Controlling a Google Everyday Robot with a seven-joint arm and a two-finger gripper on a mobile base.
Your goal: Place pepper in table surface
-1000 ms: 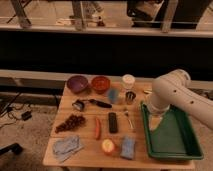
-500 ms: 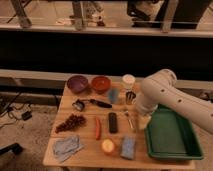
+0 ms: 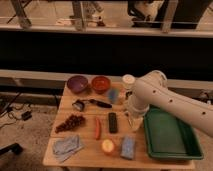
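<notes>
Approach step. The gripper (image 3: 134, 122) hangs open and empty over the table surface (image 3: 90, 152), between the black remote (image 3: 113, 122) and the green tray (image 3: 170, 136). The pepper (image 3: 97, 128) lies just left of the remote. Next move: shift left, descend, close on the pepper.

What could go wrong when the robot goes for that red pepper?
The gripper hangs just right of the remote, with the pepper on the remote's other side, so reaching across might knock the remote. The apple and grapes sit near the pepper; a sloppy grab could nudge them. The pepper is slim and lies flat on the table, so it may slip free.
</notes>
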